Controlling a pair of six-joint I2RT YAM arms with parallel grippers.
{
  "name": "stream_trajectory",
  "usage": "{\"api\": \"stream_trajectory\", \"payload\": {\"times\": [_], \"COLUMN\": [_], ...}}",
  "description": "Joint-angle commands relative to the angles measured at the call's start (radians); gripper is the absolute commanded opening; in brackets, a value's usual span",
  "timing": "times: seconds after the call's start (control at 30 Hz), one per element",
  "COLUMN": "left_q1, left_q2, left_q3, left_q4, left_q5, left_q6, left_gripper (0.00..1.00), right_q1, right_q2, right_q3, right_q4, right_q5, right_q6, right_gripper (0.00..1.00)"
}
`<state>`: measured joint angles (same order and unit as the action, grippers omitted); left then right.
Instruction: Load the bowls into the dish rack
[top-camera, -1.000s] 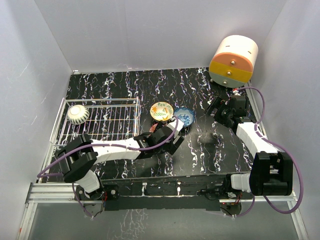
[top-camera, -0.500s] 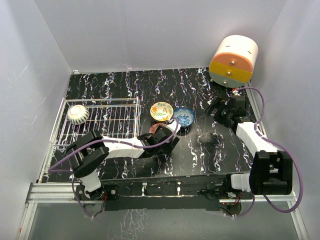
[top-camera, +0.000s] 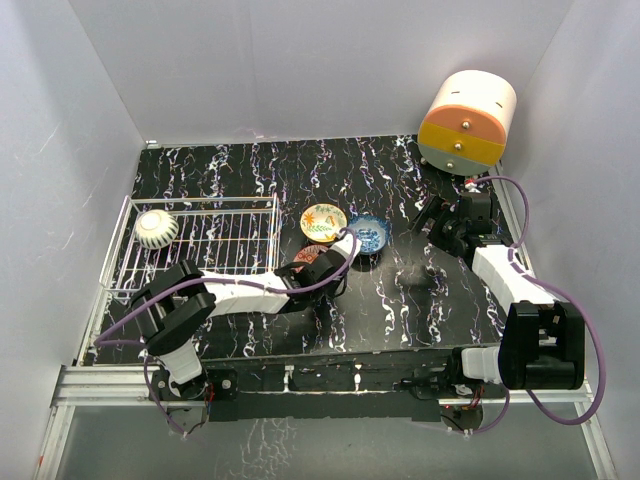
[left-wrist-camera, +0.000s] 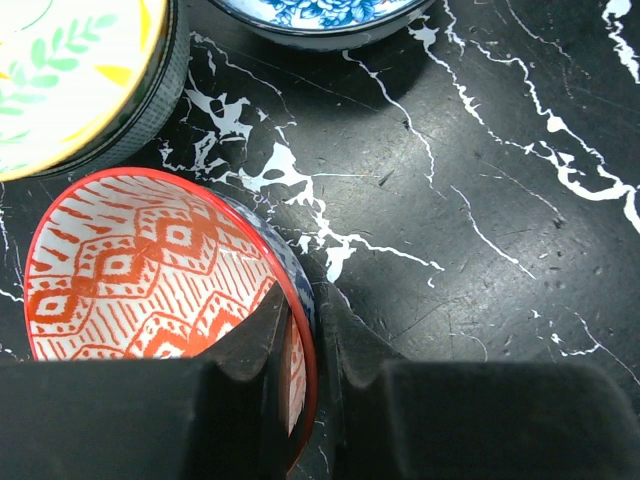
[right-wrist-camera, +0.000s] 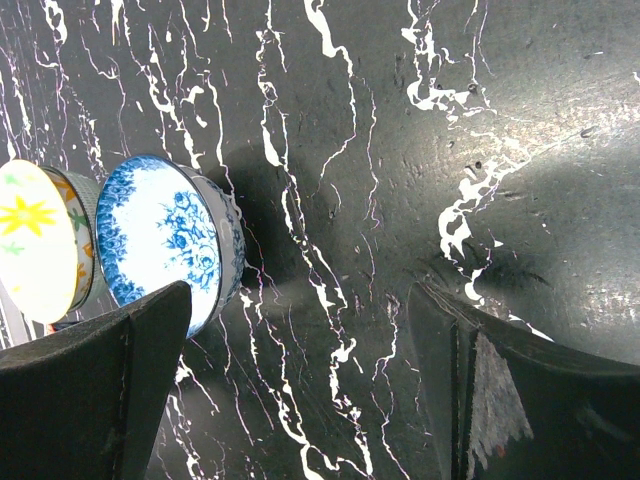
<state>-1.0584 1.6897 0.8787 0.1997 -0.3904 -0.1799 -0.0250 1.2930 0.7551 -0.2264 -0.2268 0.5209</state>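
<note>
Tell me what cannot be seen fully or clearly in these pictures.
Red bowl: left wrist view, near side hidden by the jaws of the left gripper.
Yellow bowl, blue bowl: left wrist view, cut by the frame edge.
Ribbed white bowl: top view, its inside does not show.

Tabletop (top-camera: 400, 190) is that glossy black fake-marble stuff, white veins running all over it with some purplish streaks mixed in. Close up it looks pretty scuffed, lots of fine scratches catching the light. Way back in the far right corner sits a little drum-shaped drawer unit (top-camera: 467, 120): cream shell, an orange front above a yellow one, a tiny knob on each. Plain pale walls (top-camera: 300, 60) box in the left, back and right sides. A silvery metal rail (top-camera: 100, 383) runs along the near edge.
</note>
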Motion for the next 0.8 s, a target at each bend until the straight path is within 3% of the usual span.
{"api": "stream_trajectory", "payload": {"times": [0.0,0.37,0.47,0.6,0.77], "left_q1": [-0.014,0.010,0.142,0.416,0.609], "left_q2": [-0.086,-0.410,-0.504,-0.599,-0.673], "left_q3": [0.058,0.193,0.167,0.072,-0.014], "left_q4": [-0.097,-0.127,-0.097,-0.017,0.068], "left_q5": [0.108,0.223,0.303,0.456,0.596], "left_q6": [-0.052,-0.011,-0.070,-0.189,-0.295], "left_gripper": [0.00,0.00,0.00,0.00,0.00], "right_q1": [-0.012,-0.019,-0.020,-0.020,-0.021], "right_q2": [-0.027,-0.031,-0.031,-0.033,-0.045], "right_q3": [0.005,0.015,0.015,0.021,0.017], "right_q4": [0.046,0.036,0.036,0.035,0.032], "right_q5": [0.026,0.026,0.020,0.006,0.006], "right_q6": [-0.019,-0.022,-0.020,-0.015,-0.017], "right_gripper": [0.93,0.93,0.93,0.93,0.93]}}
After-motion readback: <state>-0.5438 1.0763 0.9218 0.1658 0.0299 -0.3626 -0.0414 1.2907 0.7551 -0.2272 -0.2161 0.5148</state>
